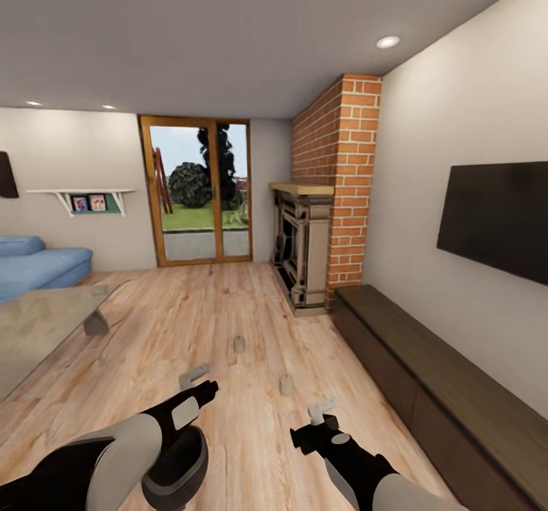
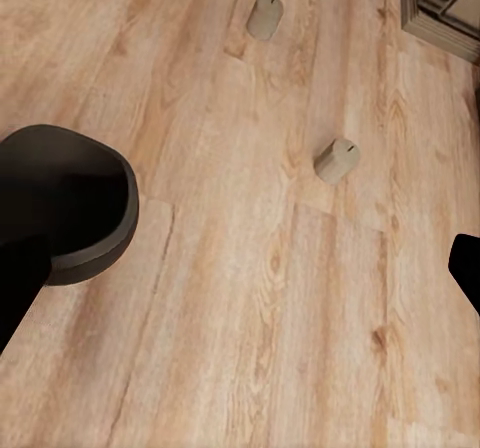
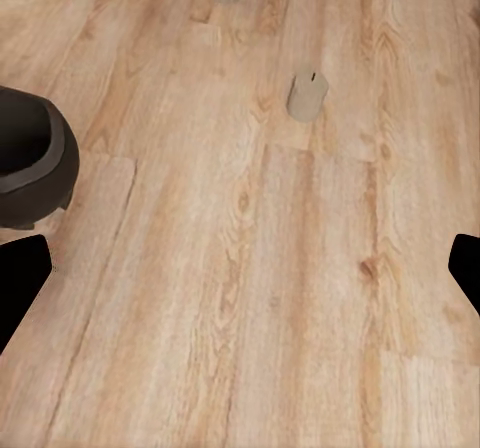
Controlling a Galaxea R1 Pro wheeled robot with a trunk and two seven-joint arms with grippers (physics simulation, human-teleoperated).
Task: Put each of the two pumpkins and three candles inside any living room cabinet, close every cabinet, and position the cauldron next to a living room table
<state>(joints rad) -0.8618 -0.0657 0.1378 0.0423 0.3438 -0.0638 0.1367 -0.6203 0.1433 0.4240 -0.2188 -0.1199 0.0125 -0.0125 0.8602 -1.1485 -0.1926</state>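
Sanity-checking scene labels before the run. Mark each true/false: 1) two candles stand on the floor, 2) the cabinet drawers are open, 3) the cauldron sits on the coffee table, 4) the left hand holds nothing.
1) True: one candle nearer, another candle farther, both upright on the wood floor.
2) False: the cabinet fronts look flush and shut.
3) False: the cauldron is on the floor beneath the left arm; the table stands apart.
4) True: left hand is empty.
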